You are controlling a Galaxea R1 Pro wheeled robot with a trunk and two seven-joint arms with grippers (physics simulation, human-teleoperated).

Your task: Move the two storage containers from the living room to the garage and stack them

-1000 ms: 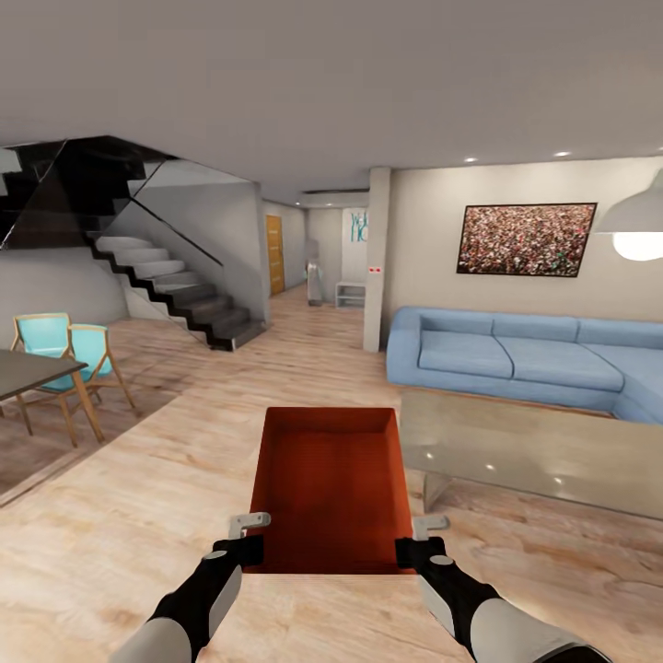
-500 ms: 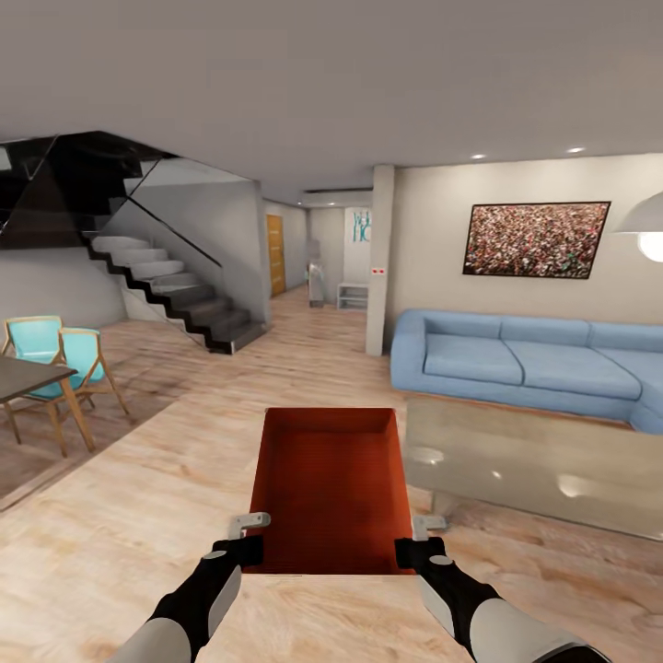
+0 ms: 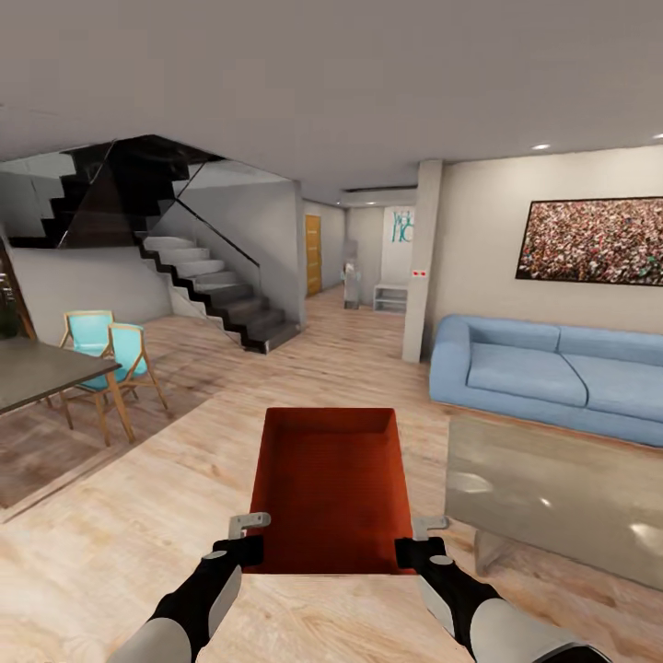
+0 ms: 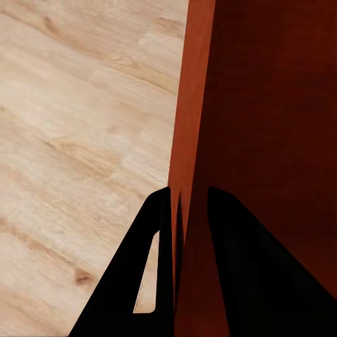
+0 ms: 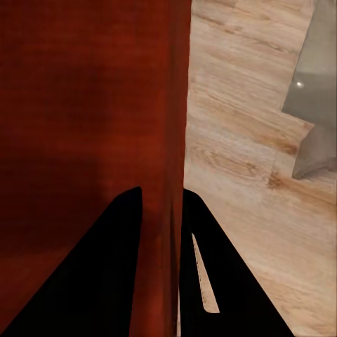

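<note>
I have the bin (image 3: 330, 488) held out front over the wood floor (image 3: 138, 516). Left fingers (image 4: 184, 232) pinch its left wall, right fingers (image 5: 163, 217) its right wall, one finger inside and one outside each. Glass table (image 3: 562, 488) near right; sofa (image 3: 543, 373) beyond; stairs (image 3: 221, 295) far left.

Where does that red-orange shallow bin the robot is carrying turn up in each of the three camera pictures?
Head view: the red-orange shallow bin sits low in the middle, between both hands.
Left wrist view: its side wall runs up the middle, pinched by the left hand.
Right wrist view: its wall is pinched by the right hand.
Shared landmark: the light wood-plank floor.
</note>
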